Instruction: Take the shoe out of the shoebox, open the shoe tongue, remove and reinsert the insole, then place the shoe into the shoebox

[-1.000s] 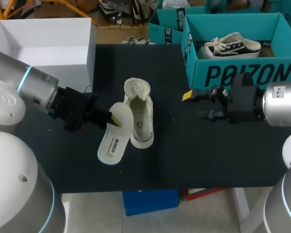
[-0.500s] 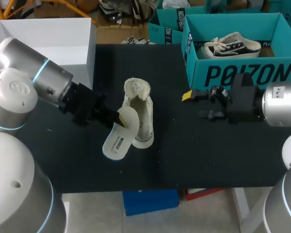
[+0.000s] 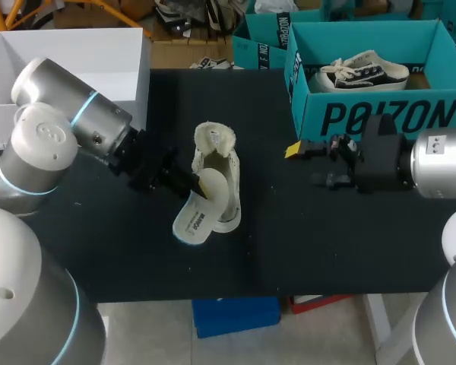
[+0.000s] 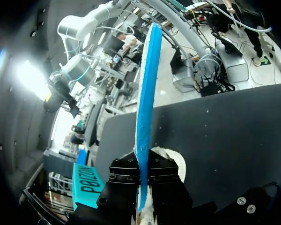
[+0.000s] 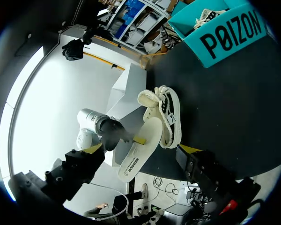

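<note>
A cream low-top shoe (image 3: pixel 222 169) stands on the black table, its collar toward the near side. My left gripper (image 3: pixel 200 190) is shut on a white insole (image 3: pixel 197 217) with a blue underside. The insole's upper end rests against the shoe's opening and its other end hangs toward the table front. The left wrist view has the insole (image 4: pixel 145 89) edge-on between the fingers, and the shoe (image 4: pixel 172 158) just beyond. My right gripper (image 3: pixel 308 163) stands open beside the teal shoebox (image 3: pixel 380 114), right of the shoe. From the right wrist, shoe (image 5: pixel 167 115) and insole (image 5: pixel 139 154) lie ahead of that gripper (image 5: pixel 140 150).
A second, dark-and-white shoe (image 3: pixel 362 72) lies inside the teal shoebox. A white open box (image 3: pixel 68 68) sits at the table's back left. Another teal box (image 3: pixel 262 42) stands behind. Bare black table lies in front of and right of the shoe.
My left arm has swung right and toward the shoe, carrying the insole from beside the shoe onto its opening. The right arm has kept still.
</note>
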Robot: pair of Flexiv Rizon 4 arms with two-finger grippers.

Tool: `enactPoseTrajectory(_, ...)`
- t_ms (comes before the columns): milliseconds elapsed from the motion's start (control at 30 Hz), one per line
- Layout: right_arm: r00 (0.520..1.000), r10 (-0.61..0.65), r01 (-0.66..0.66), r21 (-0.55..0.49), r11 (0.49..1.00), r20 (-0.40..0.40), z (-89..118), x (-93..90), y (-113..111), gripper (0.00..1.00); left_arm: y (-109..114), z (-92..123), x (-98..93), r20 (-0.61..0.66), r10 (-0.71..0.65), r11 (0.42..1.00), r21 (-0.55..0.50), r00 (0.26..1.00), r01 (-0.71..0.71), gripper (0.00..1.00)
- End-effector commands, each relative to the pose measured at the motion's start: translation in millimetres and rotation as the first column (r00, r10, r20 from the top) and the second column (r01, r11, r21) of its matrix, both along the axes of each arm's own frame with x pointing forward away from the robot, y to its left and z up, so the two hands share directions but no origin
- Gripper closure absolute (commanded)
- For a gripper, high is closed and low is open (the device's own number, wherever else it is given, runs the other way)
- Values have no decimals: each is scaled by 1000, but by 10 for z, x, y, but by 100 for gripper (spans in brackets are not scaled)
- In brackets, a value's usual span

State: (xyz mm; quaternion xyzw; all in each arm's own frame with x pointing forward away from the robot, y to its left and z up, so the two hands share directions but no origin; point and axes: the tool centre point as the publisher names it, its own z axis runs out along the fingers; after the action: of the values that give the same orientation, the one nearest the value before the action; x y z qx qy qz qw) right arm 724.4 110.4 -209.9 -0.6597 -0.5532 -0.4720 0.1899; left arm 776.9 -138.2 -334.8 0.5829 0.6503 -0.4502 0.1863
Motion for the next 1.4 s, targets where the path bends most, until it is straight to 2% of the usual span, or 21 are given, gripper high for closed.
enactPoseTrajectory(33,1000,1,-1,1,1000,0,1,0,-5,0,-21,-41,40,-6,-1,1000,11,1000,1,100)
enactPoseTrajectory(867,1000,1,-1,1,1000,0,1,0,-5,0,-157,-259,261,-52,-5,1000,26,999,6,100)
enactPoseTrajectory(1400,1000,1,-1,1,1000,0,1,0,-5,0,-140,-342,441,-35,46,999,24,998,-45,100)
